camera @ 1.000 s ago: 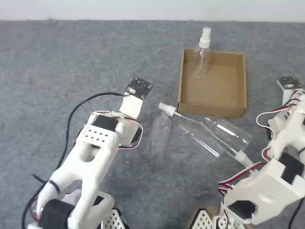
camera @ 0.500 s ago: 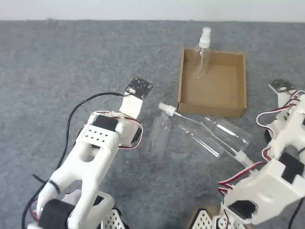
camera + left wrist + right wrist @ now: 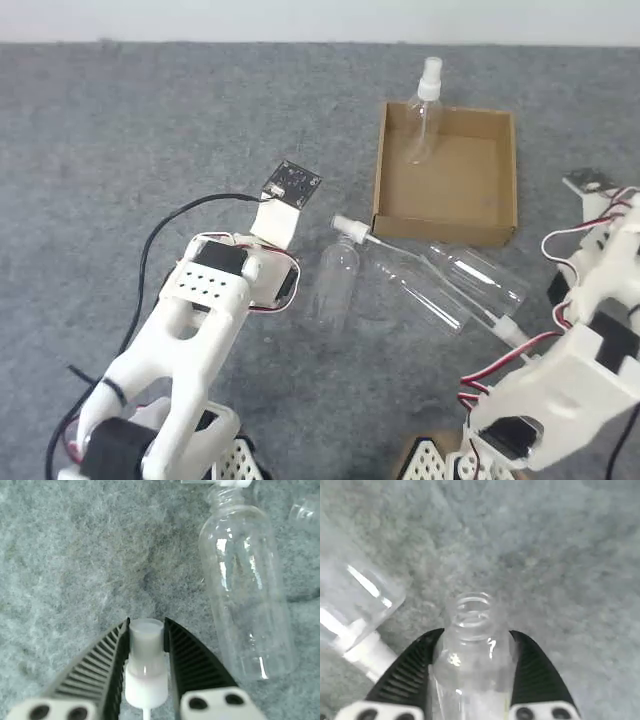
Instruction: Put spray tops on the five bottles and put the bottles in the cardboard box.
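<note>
Gripping a white spray top [image 3: 145,672] in the left gripper [image 3: 146,627], hung over the grey carpet [image 3: 70,555] near a clear bottle [image 3: 245,590] lying flat. Clasped an open-necked bottle [image 3: 472,655] in the right gripper [image 3: 474,635], neck outward. Farther off, showed one sprayer-fitted bottle [image 3: 422,118] leaning in the cardboard box [image 3: 440,228], other bottles [image 3: 478,277] lying just before it.

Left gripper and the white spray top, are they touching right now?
Touching. The left wrist view shows the left gripper shut on the spray top, with both jaws pressed against the sides of its cap and no gap on either side.
</note>
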`<action>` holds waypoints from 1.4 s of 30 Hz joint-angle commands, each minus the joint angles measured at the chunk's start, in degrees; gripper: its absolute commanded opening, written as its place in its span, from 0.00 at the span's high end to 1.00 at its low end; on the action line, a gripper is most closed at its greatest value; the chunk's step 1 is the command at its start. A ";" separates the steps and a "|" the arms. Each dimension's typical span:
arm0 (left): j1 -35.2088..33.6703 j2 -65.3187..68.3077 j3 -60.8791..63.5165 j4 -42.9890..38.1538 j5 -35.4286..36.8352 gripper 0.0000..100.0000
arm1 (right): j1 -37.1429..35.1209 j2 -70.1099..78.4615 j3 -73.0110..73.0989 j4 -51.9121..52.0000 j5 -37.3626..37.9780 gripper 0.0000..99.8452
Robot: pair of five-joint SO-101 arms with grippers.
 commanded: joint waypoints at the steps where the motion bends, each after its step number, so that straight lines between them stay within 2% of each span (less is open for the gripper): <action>1: -0.26 -3.52 -2.24 -1.05 0.53 0.99 | -0.40 -7.60 -7.03 5.49 -4.04 1.00; 6: -0.35 -10.81 -6.46 1.58 2.64 0.99 | -5.93 -20.79 -5.27 7.34 -11.08 0.99; 10: -0.35 -20.84 -11.82 7.65 3.16 0.99 | -14.73 -33.80 2.55 6.81 -16.26 0.99; 16: -3.69 -29.54 -24.75 16.00 3.25 0.99 | -36.53 -52.35 14.86 6.11 -26.99 0.99; 20: -9.14 -30.24 -33.45 16.79 4.04 0.99 | -53.67 -60.70 23.03 -1.01 -34.81 0.99; 25: -13.10 -30.24 -43.12 16.70 13.19 0.99 | -68.09 -61.49 29.45 -10.51 -40.97 0.99; 28: -13.27 -30.24 -47.08 15.47 18.46 0.99 | -73.63 -59.74 32.70 -17.01 -43.08 0.99; 33: -13.36 -30.24 -46.11 8.35 26.90 0.99 | -80.92 -58.95 39.38 -27.38 -43.08 0.99; 37: -13.45 -30.24 -42.42 3.60 31.47 0.99 | -81.89 -59.47 42.29 -32.31 -42.99 0.99; 42: -13.45 -30.24 -36.70 -0.53 32.62 0.99 | -82.86 -61.41 45.71 -35.65 -42.99 0.99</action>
